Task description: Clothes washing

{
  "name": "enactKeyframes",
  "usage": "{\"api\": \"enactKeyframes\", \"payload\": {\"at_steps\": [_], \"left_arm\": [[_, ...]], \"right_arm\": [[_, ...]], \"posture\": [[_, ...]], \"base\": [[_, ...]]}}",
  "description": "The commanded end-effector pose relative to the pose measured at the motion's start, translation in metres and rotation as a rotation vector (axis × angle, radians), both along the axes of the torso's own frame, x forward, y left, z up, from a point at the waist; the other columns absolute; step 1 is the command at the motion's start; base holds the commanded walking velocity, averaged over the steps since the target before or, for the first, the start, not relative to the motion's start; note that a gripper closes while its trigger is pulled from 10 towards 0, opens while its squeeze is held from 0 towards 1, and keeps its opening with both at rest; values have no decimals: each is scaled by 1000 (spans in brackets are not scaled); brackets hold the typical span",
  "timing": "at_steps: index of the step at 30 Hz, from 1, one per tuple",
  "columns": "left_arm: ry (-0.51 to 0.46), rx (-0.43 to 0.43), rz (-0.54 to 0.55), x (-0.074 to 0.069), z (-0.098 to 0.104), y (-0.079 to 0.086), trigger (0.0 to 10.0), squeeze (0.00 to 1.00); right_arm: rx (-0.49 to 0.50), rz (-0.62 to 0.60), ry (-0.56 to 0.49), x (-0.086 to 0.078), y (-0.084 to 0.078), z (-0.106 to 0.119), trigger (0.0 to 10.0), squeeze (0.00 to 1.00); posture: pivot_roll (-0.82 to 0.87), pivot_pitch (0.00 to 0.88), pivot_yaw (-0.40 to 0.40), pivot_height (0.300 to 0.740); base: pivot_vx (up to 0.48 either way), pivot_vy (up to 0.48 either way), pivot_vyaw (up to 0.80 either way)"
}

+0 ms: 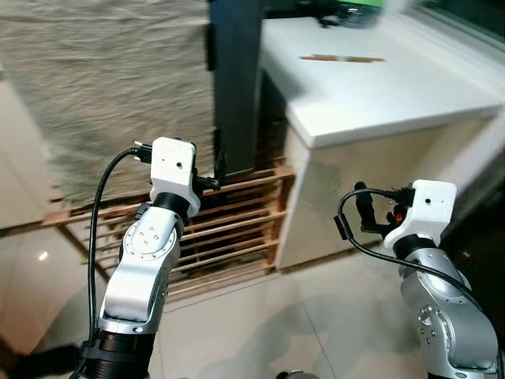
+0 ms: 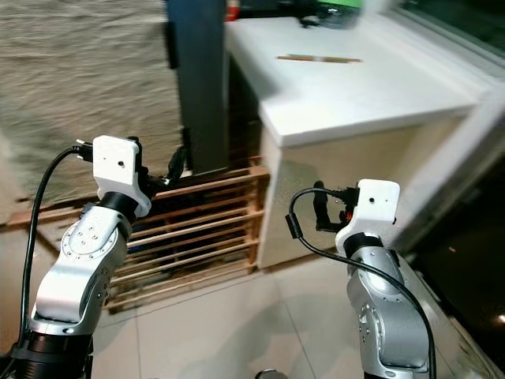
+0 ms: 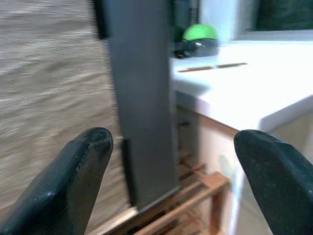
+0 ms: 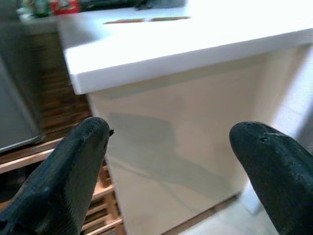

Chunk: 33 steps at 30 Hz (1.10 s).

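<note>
Pale glossy floor tiles [image 1: 316,316] run up to a white-topped counter [image 1: 379,95] and slatted wooden rack [image 1: 237,229], with left gripper [image 3: 171,161] and right gripper [image 4: 171,161] both raised, fingers spread, holding nothing, and no laundry or washer visible nearby.

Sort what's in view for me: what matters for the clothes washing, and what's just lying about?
For the job:
left gripper, open, raised before the dark post
right gripper, open, raised before the white counter
No clothes or washer can be made out.

Lying about:
thin stick on the counter
green-topped thing, blurred
wooden slatted rack
</note>
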<state>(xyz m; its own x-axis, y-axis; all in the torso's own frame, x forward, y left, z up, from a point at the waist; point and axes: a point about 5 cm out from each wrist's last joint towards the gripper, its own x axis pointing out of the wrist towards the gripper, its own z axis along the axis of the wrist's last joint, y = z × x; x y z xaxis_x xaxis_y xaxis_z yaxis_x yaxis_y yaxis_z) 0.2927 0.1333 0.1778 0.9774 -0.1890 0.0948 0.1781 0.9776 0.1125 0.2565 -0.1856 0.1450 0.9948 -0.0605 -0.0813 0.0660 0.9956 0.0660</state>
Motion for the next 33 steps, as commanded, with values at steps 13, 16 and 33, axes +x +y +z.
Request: {"api": "enactKeyframes", "payload": {"at_steps": [13,16,33], "left_arm": [[-29,67,23,3,0,1,10000,0],[-13,54,-15,2,0,-1,10000,0],[4,44,-50,5,0,-3,10000,0]], "right_arm": [[-14,-24,17,-1,3,-1,10000,0],[-17,-21,36,-2,3,-3,10000,0],[6,-44,68,-5,5,-8,10000,0]], "posture": [[-44,0,29,740],[-45,0,31,740],[-52,0,51,740]], "base": [[0,0,-781],[0,0,-777],[0,121,-781]]}}
